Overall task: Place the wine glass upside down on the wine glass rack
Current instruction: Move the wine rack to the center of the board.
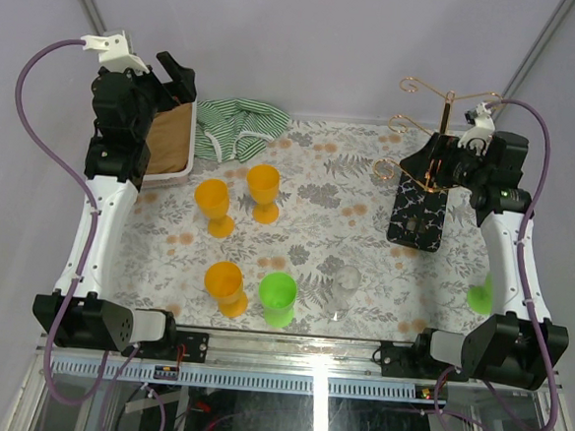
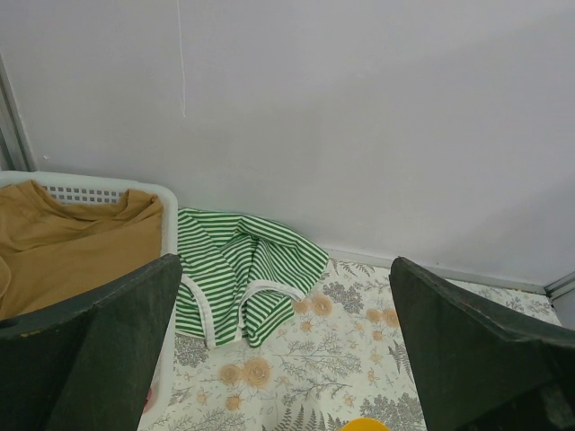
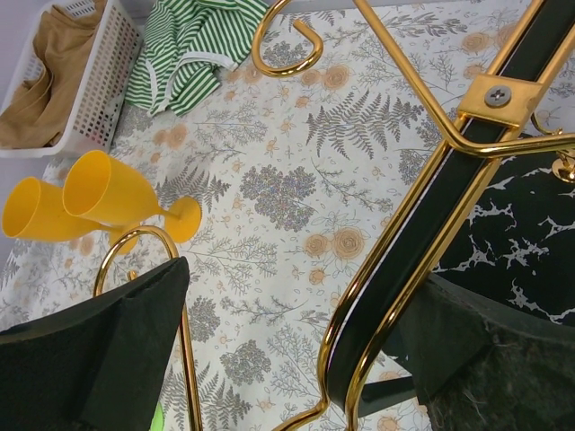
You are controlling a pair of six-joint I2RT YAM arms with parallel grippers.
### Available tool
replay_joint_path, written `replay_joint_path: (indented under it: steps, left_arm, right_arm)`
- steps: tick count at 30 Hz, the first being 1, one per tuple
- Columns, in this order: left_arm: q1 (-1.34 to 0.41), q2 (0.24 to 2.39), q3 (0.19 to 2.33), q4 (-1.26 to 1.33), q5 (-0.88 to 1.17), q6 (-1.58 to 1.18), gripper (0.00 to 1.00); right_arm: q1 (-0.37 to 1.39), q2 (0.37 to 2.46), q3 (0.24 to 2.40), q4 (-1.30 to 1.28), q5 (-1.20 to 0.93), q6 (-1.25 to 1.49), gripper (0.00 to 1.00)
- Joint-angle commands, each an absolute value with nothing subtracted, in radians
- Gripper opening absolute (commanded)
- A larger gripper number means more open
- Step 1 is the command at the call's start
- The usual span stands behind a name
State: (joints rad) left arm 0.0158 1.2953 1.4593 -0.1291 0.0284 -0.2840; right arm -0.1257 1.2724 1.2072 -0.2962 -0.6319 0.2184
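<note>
The wine glass [image 1: 345, 287] is clear and faint, standing on the floral cloth near the front middle, seen only in the top view. The wine glass rack [image 1: 416, 213] stands at the back right: gold post with curled hooks on a black patterned base. My right gripper [image 1: 447, 160] is open around the rack's frame. In the right wrist view a black-and-gold bar of the rack [image 3: 422, 242] runs between the wide fingers of the gripper [image 3: 296, 359], close to the right finger. My left gripper [image 1: 176, 76] is open and empty, raised at the back left, and shows open in its wrist view [image 2: 283, 359].
Three yellow goblets [image 1: 214, 205] and a green cup [image 1: 278, 299] stand left of centre. Another green cup [image 1: 479, 293] sits by the right arm. A white basket [image 2: 90, 190] with brown cloth and a striped green garment [image 2: 238, 265] lie at the back left.
</note>
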Motion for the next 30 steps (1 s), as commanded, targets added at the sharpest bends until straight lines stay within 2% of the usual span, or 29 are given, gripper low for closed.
replay_joint_path:
  steps: [1,5,12,19,26,30]
  left_arm:
    - [0.013,1.278,1.447,-0.104,0.027,-0.296,1.0]
    - [0.013,1.284,1.455,-0.108,0.086,-0.303,1.0]
    - [-0.007,1.402,1.592,-0.166,0.366,-0.36,1.0]
    - [-0.198,1.497,1.683,-0.209,0.336,-0.232,1.0]
    - [-0.37,1.578,1.683,-0.117,0.411,-0.245,1.0]
    - [-0.407,1.611,1.693,-0.073,0.421,-0.289,1.0]
  right_arm:
    - [-0.114,1.23,1.22,-0.315,-0.647,0.193,0.99]
    - [-0.114,1.224,1.237,-0.372,-0.522,0.154,0.99]
    - [-0.114,1.213,1.263,-0.431,-0.321,0.13,0.99]
    - [-0.114,1.205,1.258,-0.452,-0.234,0.122,0.99]
    - [-0.114,1.203,1.259,-0.479,-0.198,0.12,0.99]
    - [-0.114,1.184,1.275,-0.492,-0.16,0.117,0.99]
